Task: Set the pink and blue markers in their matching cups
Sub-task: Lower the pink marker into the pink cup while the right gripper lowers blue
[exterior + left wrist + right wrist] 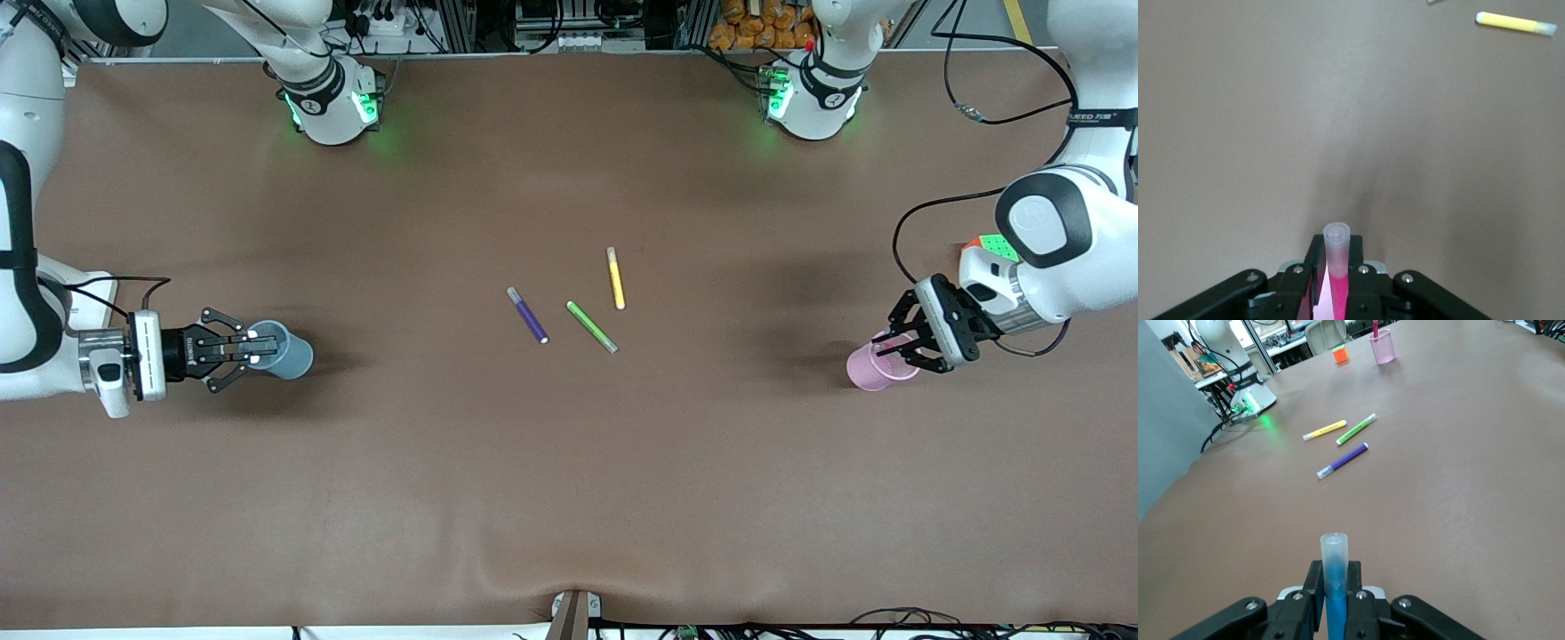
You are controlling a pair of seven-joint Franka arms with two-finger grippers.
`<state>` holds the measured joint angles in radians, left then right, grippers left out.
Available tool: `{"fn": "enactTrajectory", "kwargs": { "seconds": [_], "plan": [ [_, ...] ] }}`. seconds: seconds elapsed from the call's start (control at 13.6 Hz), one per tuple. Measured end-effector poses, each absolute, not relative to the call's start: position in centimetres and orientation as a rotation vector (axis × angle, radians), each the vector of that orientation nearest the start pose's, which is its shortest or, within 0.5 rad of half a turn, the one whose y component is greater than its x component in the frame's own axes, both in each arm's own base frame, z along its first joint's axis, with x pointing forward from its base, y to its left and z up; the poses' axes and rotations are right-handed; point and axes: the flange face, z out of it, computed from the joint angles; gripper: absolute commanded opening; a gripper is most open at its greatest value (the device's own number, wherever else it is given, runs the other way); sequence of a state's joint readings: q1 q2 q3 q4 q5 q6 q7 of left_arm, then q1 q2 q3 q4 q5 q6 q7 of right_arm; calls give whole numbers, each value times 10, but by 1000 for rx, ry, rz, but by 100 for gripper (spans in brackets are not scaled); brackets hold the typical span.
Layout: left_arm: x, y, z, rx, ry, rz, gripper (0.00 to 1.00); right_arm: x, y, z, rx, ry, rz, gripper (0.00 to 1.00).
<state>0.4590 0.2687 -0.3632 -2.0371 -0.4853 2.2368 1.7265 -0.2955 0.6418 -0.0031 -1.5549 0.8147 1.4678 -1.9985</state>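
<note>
R gripper (252,348) at the right arm's end of the table, clenched on the blue marker (1333,577), right over the blue cup (286,350). Mid-table: purple pen (528,316), green pen (592,327), yellow pen (615,278). L gripper (898,345) grips the pink marker (1336,267) over the pink cup (876,364).

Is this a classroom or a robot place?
Probably a robot lab, not a classroom. Two white robot arms stand at a brown table; cables and equipment racks line its edge, and the right wrist view shows another robot and workbenches farther back.
</note>
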Motion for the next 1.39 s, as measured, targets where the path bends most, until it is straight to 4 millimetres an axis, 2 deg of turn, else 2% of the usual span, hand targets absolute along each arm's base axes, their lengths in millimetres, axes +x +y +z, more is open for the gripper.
{"fn": "enactTrajectory", "kwargs": {
  "seconds": [0.07, 0.15, 0.22, 0.29, 0.37, 0.44, 0.59, 0.73, 0.88, 1.1, 1.39],
  "plan": [
    [584, 53, 318, -2721, 2090, -577, 0, 626, -109, 270, -1586, -1416, -530, 0],
    [583, 55, 316, -2722, 2095, -576, 0, 625, -113, 270, -1588, -1411, -532, 31],
    [583, 55, 314, -2724, 2097, -575, 0, 624, -116, 270, -1591, -1407, -534, 99],
    [583, 53, 314, -2730, 2098, -580, 2, 623, -118, 270, -1593, -1403, -535, 100],
    [583, 52, 313, -2739, 2097, -586, 46, 623, -119, 270, -1596, -1400, -536, 100],
    [583, 51, 312, -2748, 2100, -587, 99, 623, -121, 269, -1601, -1393, -534, 100],
    [582, 51, 311, -2771, 2093, -601, 100, 622, -127, 271, -1642, -1343, -511, 100],
    [584, 53, 315, -2812, 2079, -624, 100, 628, -132, 281, -1702, -1282, -478, 100],
    [595, 54, 334, -2877, 1997, -639, 100, 636, -132, 301, -1765, -1239, -439, 100],
    [610, 56, 375, -2999, 1884, -554, 100, 645, -123, 344, -1915, -1205, -317, 100],
    [625, 64, 427, -3144, 1477, -263, 100, 644, -107, 416, -2158, -1108, -185, 100]
  ]
}}
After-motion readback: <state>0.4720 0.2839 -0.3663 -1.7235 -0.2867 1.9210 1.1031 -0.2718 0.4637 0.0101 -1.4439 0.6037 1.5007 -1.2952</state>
